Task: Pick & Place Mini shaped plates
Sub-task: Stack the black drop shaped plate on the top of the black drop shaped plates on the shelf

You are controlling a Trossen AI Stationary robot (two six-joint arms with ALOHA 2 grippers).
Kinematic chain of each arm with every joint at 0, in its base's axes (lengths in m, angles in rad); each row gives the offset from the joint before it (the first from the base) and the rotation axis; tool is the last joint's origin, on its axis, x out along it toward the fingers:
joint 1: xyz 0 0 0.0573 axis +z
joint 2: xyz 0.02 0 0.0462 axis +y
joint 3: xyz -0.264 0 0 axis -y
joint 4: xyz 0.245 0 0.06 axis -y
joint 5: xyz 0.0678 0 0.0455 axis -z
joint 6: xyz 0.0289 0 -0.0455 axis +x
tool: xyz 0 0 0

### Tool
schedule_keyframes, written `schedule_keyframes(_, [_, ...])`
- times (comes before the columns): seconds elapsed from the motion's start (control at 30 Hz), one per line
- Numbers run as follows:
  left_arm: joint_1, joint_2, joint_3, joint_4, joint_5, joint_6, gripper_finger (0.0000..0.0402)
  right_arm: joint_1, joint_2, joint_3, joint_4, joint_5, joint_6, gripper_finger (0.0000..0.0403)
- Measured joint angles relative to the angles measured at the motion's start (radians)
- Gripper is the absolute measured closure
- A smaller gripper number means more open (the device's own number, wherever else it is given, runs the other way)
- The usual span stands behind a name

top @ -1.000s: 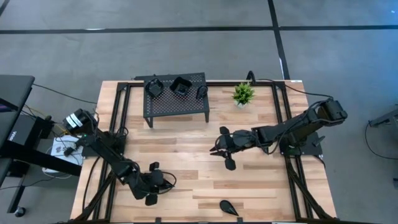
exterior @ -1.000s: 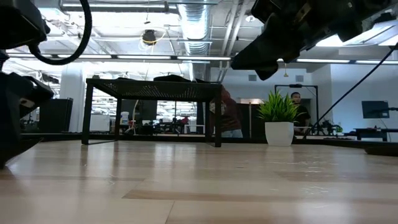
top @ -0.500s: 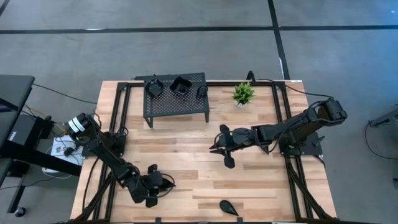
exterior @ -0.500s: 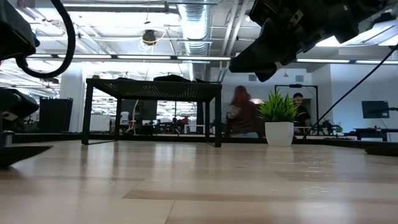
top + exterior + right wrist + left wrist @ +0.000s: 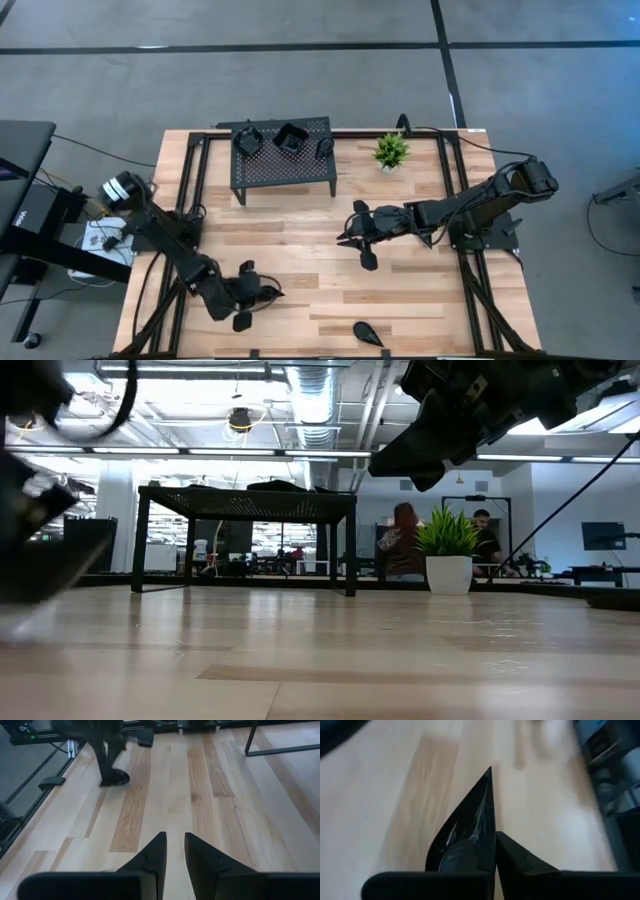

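L gripper (image 5: 243, 318) low over counter (image 5: 300, 270) at 7 o'clock, fingers (image 5: 520, 865) together on a glossy black mini plate (image 5: 467, 832). R gripper (image 5: 352, 240) mid-counter, fingers slightly apart, holding nothing. Another plate (image 5: 366, 332) at 6 o'clock edge. Three more (image 5: 290, 138) on perforated stand (image 5: 285, 165) at 12.

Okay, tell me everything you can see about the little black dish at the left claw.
The dish is glossy black and teardrop-shaped, narrowing to a sharp tip that points away from the wrist, with light glinting off its smooth, glazed-looking surface. The left claw is shut on its wide end, seemingly pinching the rim, so it stands tilted on edge above the light wooden table. From above it shows as a small dark blob near the table's front left. Whether it touches the wood cannot be told.
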Motion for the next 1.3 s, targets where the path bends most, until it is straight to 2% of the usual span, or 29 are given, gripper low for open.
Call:
schedule_keyframes(0.2, [0.103,-0.237,0.000,-0.001,0.017,0.338,0.0394,0.000,0.000,0.000,0.000,0.000,0.000,0.0339])
schedule_keyframes(0.37, [0.277,-0.456,0.000,-0.008,0.087,0.719,0.0395,0.000,0.000,0.000,0.000,0.000,0.000,0.0339])
schedule_keyframes(0.47, [0.429,-0.561,0.000,-0.008,0.201,0.919,0.0394,0.000,0.000,0.000,0.001,0.001,0.000,0.0339])
schedule_keyframes(0.53, [0.551,-0.602,0.002,-0.008,0.337,1.039,0.0395,0.000,0.000,0.000,0.002,0.001,0.001,0.0339])
schedule_keyframes(0.7, [0.860,-0.566,0.045,-0.005,0.719,1.108,0.0394,0.005,0.000,0.000,0.005,0.002,0.022,0.0339])
schedule_keyframes(0.83, [1.012,-0.456,0.062,-0.008,0.973,1.213,0.0394,0.016,0.000,0.000,0.011,0.003,0.094,0.0339])
schedule_keyframes(0.9, [1.054,-0.399,0.066,-0.008,1.047,1.297,0.0393,0.020,0.007,0.000,0.029,0.002,0.105,0.0339])
schedule_keyframes(1.0, [1.079,-0.337,0.077,-0.010,1.067,1.391,0.0394,0.020,0.027,0.000,0.074,0.003,0.078,0.0339])
schedule_keyframes(1.13, [1.073,-0.315,0.086,-0.007,1.099,1.400,0.0393,0.000,0.055,0.001,0.193,0.003,-0.143,0.0339])
schedule_keyframes(1.3, [1.072,-0.326,0.087,-0.007,1.340,1.400,0.0393,-0.028,0.065,0.045,0.273,0.003,-0.417,0.0339])
